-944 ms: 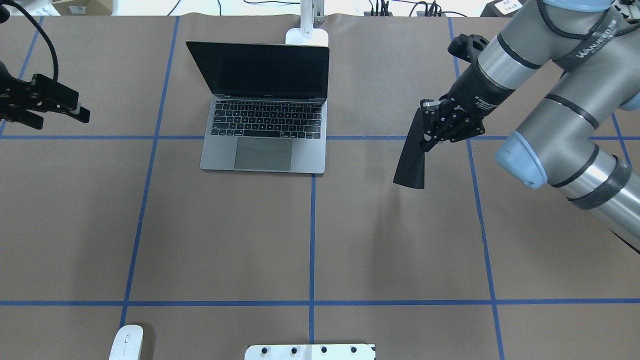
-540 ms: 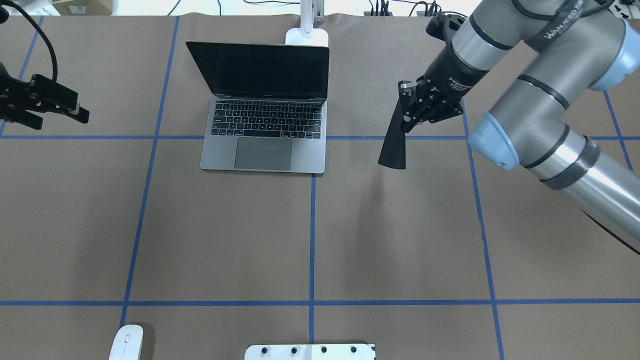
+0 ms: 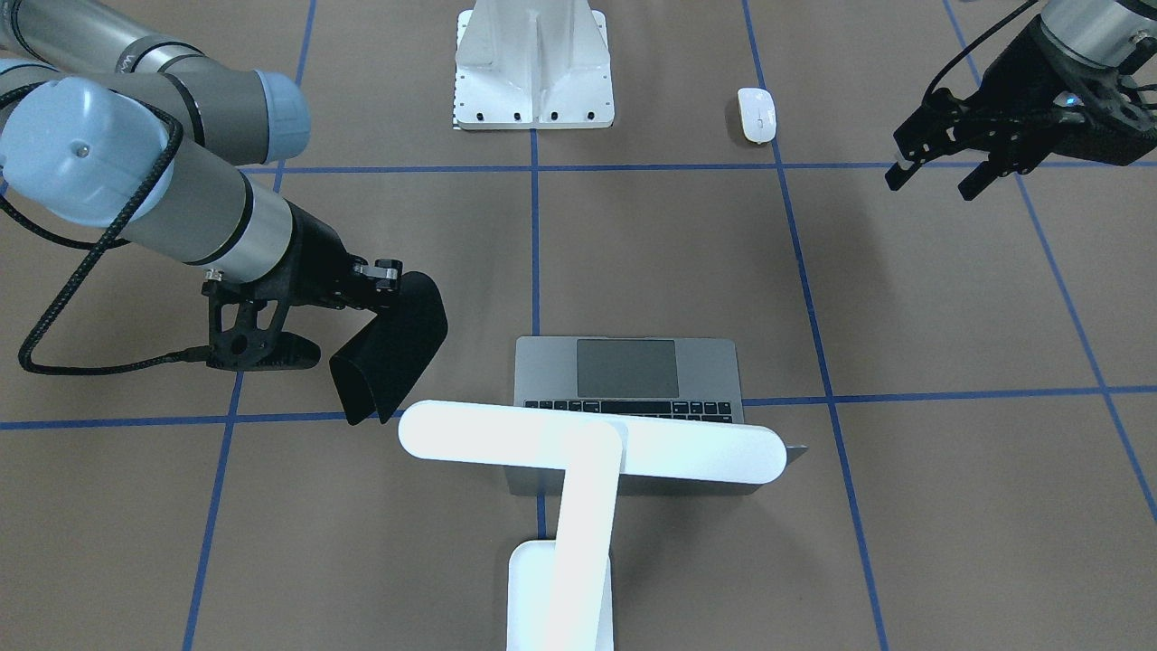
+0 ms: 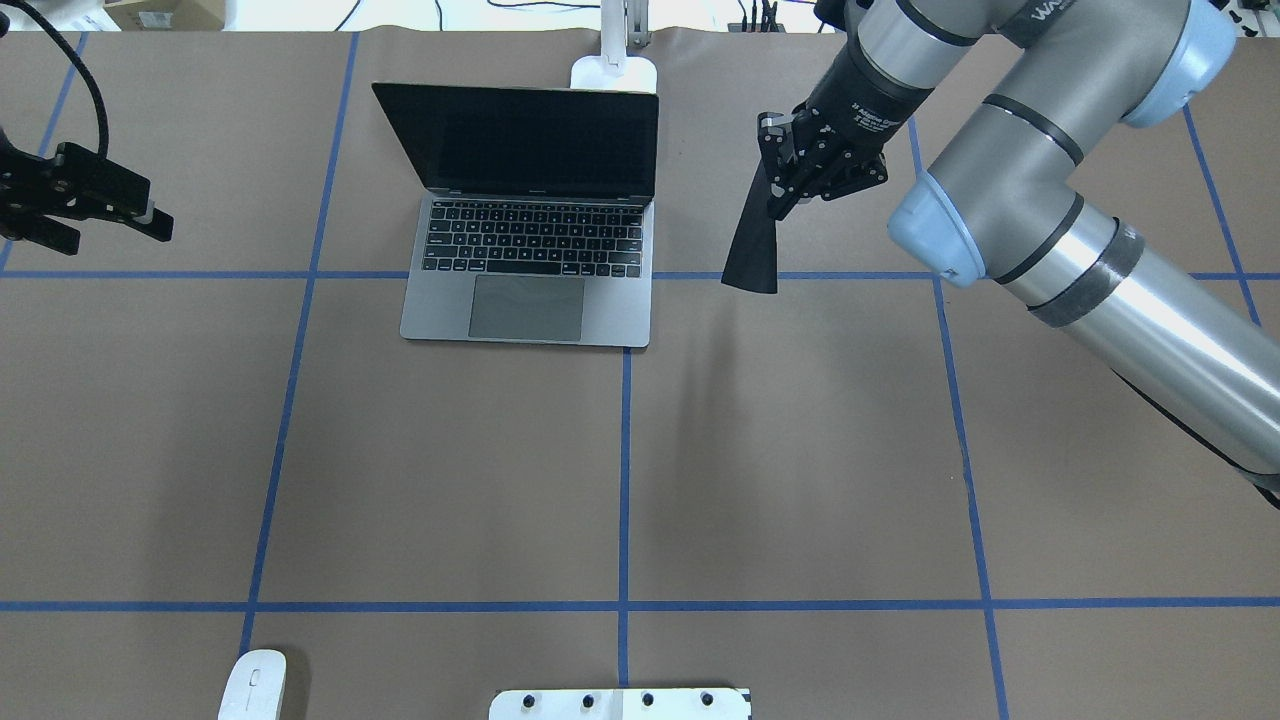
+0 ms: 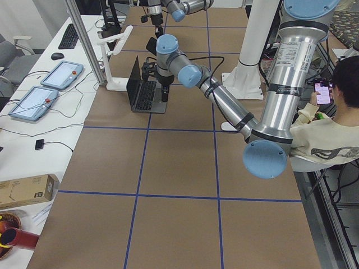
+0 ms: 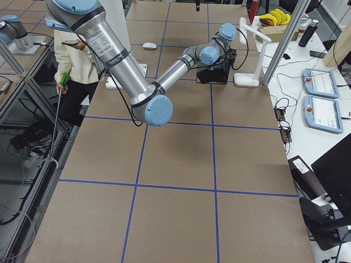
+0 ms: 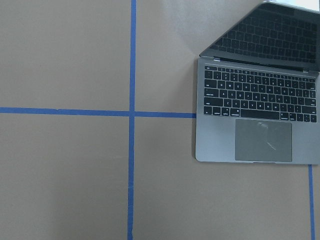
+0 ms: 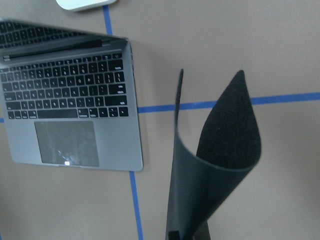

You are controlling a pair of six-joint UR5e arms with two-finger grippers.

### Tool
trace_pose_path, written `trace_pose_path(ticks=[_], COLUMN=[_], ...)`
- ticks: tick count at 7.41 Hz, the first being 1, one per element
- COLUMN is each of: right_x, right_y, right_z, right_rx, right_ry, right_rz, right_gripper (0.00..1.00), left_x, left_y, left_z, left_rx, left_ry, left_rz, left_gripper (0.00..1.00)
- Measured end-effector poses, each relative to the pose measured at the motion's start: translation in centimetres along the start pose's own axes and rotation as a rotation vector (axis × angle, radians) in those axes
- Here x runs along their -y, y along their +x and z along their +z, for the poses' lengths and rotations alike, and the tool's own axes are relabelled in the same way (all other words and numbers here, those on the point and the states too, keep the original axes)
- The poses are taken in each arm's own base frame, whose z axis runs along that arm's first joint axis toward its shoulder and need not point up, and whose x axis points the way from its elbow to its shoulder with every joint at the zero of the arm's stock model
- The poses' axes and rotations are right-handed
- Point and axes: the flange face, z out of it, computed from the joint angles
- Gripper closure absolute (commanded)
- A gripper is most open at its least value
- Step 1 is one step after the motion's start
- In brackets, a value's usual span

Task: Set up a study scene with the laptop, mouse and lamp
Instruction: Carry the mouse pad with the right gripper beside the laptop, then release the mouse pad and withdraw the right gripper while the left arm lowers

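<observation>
The open grey laptop [image 4: 530, 215] stands at the table's far middle; it also shows in the front view [image 3: 628, 371] and both wrist views [image 7: 257, 120] [image 8: 70, 120]. The white lamp [image 3: 587, 452] stands behind it, its bar head over the screen; its base [image 4: 613, 70] shows in the overhead view. The white mouse [image 4: 252, 685] lies at the near left edge. My right gripper [image 4: 790, 185] is shut on a curled black mat [image 4: 755, 245], held above the table just right of the laptop. My left gripper [image 4: 90, 205] is open and empty at the far left.
A white bolted pedestal mount [image 4: 620, 703] sits at the near middle edge. Blue tape lines [image 4: 624, 470] grid the brown table. A seated person [image 5: 331, 129] is beside the robot's base. Tablets and cables lie on a side table [image 6: 321, 87].
My right arm has carried the black mat left and farther back, closer to the laptop's right side. The left gripper has barely shifted.
</observation>
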Motion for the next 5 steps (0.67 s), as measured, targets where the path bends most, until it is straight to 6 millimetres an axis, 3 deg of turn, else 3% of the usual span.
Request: trace_pose_path(ticks=[3,5], right_x=[0.9,0.9], right_y=[-0.2,0.9], right_z=[0.1,0.6], right_rx=[-0.028,-0.04], right_ry=[0.045,0.04], right_rz=[-0.003,0.008], right_gripper=[0.0,0.0], left_x=[0.1,0.2], left_y=[-0.1,-0.4], left_z=[0.0,0.3], left_rx=[-0.004,0.003], left_ry=[-0.008,-0.014], left_rz=[-0.005,-0.022], left_gripper=[0.0,0.0])
